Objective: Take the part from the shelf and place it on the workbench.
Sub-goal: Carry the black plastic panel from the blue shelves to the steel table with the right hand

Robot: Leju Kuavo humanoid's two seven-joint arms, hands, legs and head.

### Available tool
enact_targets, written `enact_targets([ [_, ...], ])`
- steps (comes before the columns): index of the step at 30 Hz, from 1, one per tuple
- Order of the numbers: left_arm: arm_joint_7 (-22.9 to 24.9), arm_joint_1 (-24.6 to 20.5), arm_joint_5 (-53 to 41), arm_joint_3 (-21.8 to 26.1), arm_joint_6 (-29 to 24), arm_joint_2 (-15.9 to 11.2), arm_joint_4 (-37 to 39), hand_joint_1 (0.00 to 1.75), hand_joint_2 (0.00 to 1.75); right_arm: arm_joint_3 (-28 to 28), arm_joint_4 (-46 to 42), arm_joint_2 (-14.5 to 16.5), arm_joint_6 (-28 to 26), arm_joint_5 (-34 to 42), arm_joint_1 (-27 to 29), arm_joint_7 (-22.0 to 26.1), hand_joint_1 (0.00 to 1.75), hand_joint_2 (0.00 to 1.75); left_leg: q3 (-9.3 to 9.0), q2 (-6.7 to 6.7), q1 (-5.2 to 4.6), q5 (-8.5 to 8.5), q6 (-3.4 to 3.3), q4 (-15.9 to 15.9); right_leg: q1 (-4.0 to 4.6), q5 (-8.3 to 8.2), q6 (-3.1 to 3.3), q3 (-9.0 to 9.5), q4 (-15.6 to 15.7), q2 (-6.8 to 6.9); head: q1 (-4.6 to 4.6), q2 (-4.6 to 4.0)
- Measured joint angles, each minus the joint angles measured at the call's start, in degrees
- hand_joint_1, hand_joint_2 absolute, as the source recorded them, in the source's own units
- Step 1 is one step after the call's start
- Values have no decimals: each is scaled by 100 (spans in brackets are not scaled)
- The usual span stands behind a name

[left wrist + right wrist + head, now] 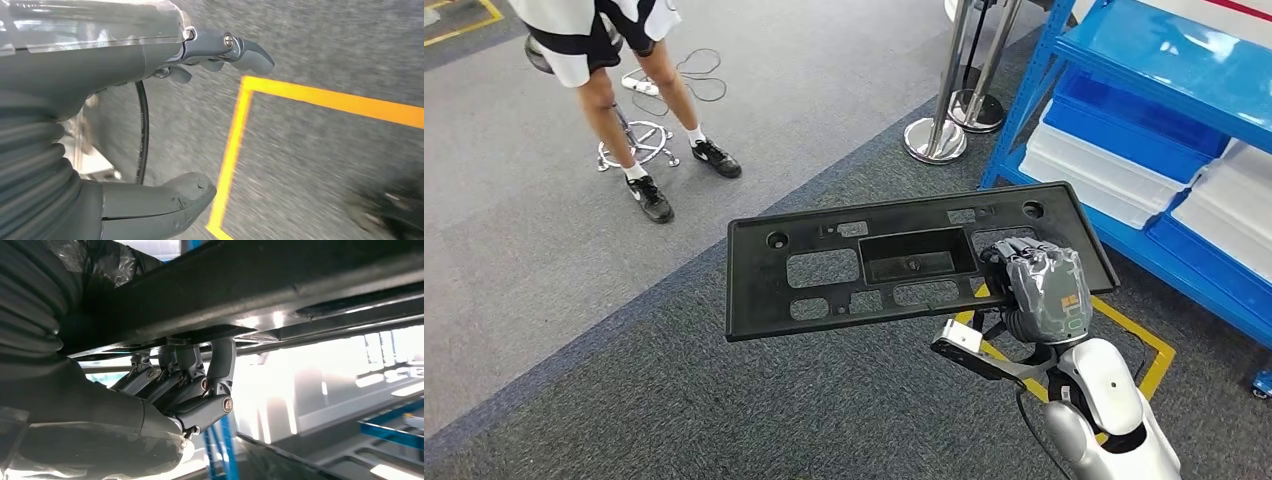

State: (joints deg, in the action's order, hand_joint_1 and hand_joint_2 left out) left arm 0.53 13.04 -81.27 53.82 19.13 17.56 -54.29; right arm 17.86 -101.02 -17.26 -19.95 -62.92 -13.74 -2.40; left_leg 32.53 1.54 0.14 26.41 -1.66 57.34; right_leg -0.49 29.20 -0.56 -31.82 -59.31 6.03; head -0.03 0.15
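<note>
The part (874,260) is a long flat black plastic panel with several cut-outs and a recessed box in its middle. My right hand (1039,288) grips its right end and holds it level in the air over the carpet. In the right wrist view the hand's fingers (192,390) curl over the upper face of the panel (280,285). My left hand (150,115) hangs over the floor, its thumb and fingers apart with nothing between them.
A blue shelf (1164,60) with white trays (1104,175) stands at the right. Two chrome stanchion bases (936,140) stand near it. A person (639,100) stands by a stool at the back left. Yellow floor tape (1124,330) lies under my right arm.
</note>
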Motion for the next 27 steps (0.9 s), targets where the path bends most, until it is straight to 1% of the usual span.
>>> enact_targets([
  [1, -78, -23, -187, 48, -42, 8, 26, 0, 175, -8, -28, -1, -22, -22, 35, 2, 157, 175, -2, -58, 17, -35, -40, -31, -13, 136, -19, -66, -170, -153, 1, 0],
  [2, -160, -53, -337, 92, -87, 9, 59, 0, 175, -16, -50, -4, -44, -37, 79, 4, 157, 175, 0, -118, 28, -63, -70, -49, -30, 329, -32, -187, -460, -340, 1, 0],
  [3, -232, -86, -451, 129, -133, 8, 99, 0, 175, -21, -65, -5, -62, -45, 129, 5, 157, 175, 16, -185, 28, -77, -89, -50, -32, 538, -37, -358, -839, -482, 1, 0],
  [4, -282, -116, -520, 163, -167, 5, 137, 0, 175, -25, -75, -7, -73, -50, 177, 7, 157, 175, 33, -257, 26, -86, -98, -44, -32, 704, -43, -530, -1220, -554, 2, 0],
  [5, -317, -139, -561, 195, -191, 5, 175, 0, 175, -25, -78, -8, -75, -55, 219, 7, 157, 175, 44, -336, 24, -90, -100, -35, -33, 772, -49, -648, -1478, -582, 1, 0],
  [6, -346, -153, -596, 227, -208, 7, 210, 0, 175, -25, -79, -7, -75, -65, 251, 6, 157, 175, 52, -415, 24, -92, -98, -21, -35, 727, -52, -674, -1541, -592, 1, 0],
  [7, -373, -166, -629, 262, -221, 9, 242, 0, 175, -26, -83, -7, -76, -79, 275, 4, 157, 175, 56, -494, 26, -91, -93, -1, -43, 570, -52, -587, -1366, -608, 2, 0],
  [8, -402, -180, -661, 300, -236, 15, 272, 0, 175, -28, -91, -7, -79, -96, 290, 2, 157, 175, 59, -574, 29, -84, -83, 26, -58, 346, -51, -411, -1007, -668, 2, 0],
  [9, -432, -198, -701, 338, -249, 22, 297, 0, 175, -31, -102, -7, -87, -114, 301, -2, 157, 175, 71, -647, 28, -75, -65, 57, -76, 177, -48, -223, -622, -788, 2, 0],
  [10, -450, -223, -741, 372, -260, 28, 320, 0, 175, -35, -118, -7, -103, -144, 321, -9, 157, 175, 94, -724, 23, -67, -39, 97, -90, 61, -45, -75, -301, -902, 2, 0],
  [11, -446, -247, -777, 396, -278, 33, 344, 0, 175, -40, -136, -6, -126, -198, 354, -24, 157, 175, 122, -791, 21, -68, -5, 126, -95, 16, -41, 7, -112, -983, 1, 0],
  [12, -397, -265, -807, 410, -312, 37, 384, 0, 175, -47, -154, -5, -156, -282, 403, -49, 157, 175, 153, -860, 20, -78, 33, 137, -88, 33, -31, 26, -59, -1004, 0, 0],
  [13, -304, -276, -825, 416, -361, 39, 447, 0, 175, -54, -173, -3, -193, -389, 465, -84, 157, 175, 178, -930, 22, -96, 69, 140, -81, 22, -13, 23, -45, -945, 0, 0],
  [14, -175, -280, -832, 412, -425, 40, 527, 0, 175, -61, -191, -1, -234, -493, 528, -121, 157, 175, 202, -965, 32, -102, 100, 138, -87, 7, 19, 23, -36, -869, 0, 0],
  [15, -49, -282, -834, 397, -501, 40, 620, 0, 175, -70, -209, 1, -274, -580, 591, -154, 157, 175, 235, -901, 24, -67, 126, 182, -94, -9, 58, 28, -20, -798, -2, 0],
  [16, 30, -294, -834, 370, -592, 38, 725, 0, 175, -91, -232, 2, -321, -648, 659, -188, 157, 175, 302, -763, 17, 28, 151, 319, -100, -23, 100, 30, -1, -723, -4, 0],
  [17, 45, -327, -832, 339, -704, 28, 845, 0, 175, -120, -263, 2, -368, -708, 739, -222, 157, 175, 423, -573, 14, 188, 173, 582, -98, -33, 133, 30, 13, -639, -7, 0],
  [18, -19, -378, -830, 308, -873, 8, 1010, 0, 175, -162, -311, 2, -414, -782, 821, -264, 157, 175, 586, -382, 10, 385, 198, 948, -79, -33, 155, 26, 17, -552, -9, 0],
  [19, -109, -453, -828, 284, -1076, -18, 1211, 0, 175, -212, -371, 2, -451, -863, 904, -308, 157, 175, 762, -273, 22, 565, 218, 1342, -62, -31, 169, 20, 17, -456, -10, 0],
  [20, -194, -540, -828, 261, -1295, -54, 1452, 0, 175, -264, -442, 2, -469, -943, 989, -340, 157, 175, 894, -216, 34, 677, 230, 1650, -48, -29, 174, 15, 16, -356, -9, 0],
  [21, -255, -622, -830, 227, -1513, -96, 1715, 0, 175, -318, -521, 2, -474, -1016, 1065, -364, 157, 175, 932, -191, 42, 687, 234, 1770, -38, -26, 179, 14, 16, -264, -9, 0],
  [22, -273, -695, -832, 174, -1686, -137, 1969, 0, 175, -366, -596, 3, -466, -1080, 1139, -372, 157, 175, 854, -169, 46, 595, 227, 1665, -31, -22, 180, 17, 16, -182, -9, 0],
  [23, -277, -752, -834, 100, -1827, -180, 2212, 0, 175, -407, -673, 7, -459, -1163, 1206, -383, 157, 175, 664, -122, 44, 429, 207, 1349, -25, -17, 179, 25, 16, -110, -9, 0],
  [24, -279, -797, -835, 19, -1942, -218, 2425, 0, 175, -437, -744, 16, -455, -1274, 1260, -408, 157, 175, 422, 12, 26, 271, 171, 919, -20, -10, 172, 35, 16, -50, -10, 0],
  [25, -282, -843, -835, -57, -2039, -249, 2613, 0, 175, -462, -808, 30, -449, -1405, 1310, -445, 157, 175, 205, 153, -9, 158, 130, 528, -6, 0, 155, 43, 11, 1, -10, 0],
  [26, -284, -886, -835, -121, -2121, -272, 2773, 0, 175, -482, -861, 44, -439, -1531, 1352, -491, 157, 175, 61, 262, -44, 96, 90, 254, 6, 6, 131, 51, 11, 51, -9, 0],
  [27, -284, -924, -835, -181, -2194, -289, 2931, 0, 175, -497, -902, 65, -417, -1651, 1388, -542, 157, 175, 6, 326, -76, 90, 58, 121, 15, 11, 104, 58, 13, 106, -9, 0],
])
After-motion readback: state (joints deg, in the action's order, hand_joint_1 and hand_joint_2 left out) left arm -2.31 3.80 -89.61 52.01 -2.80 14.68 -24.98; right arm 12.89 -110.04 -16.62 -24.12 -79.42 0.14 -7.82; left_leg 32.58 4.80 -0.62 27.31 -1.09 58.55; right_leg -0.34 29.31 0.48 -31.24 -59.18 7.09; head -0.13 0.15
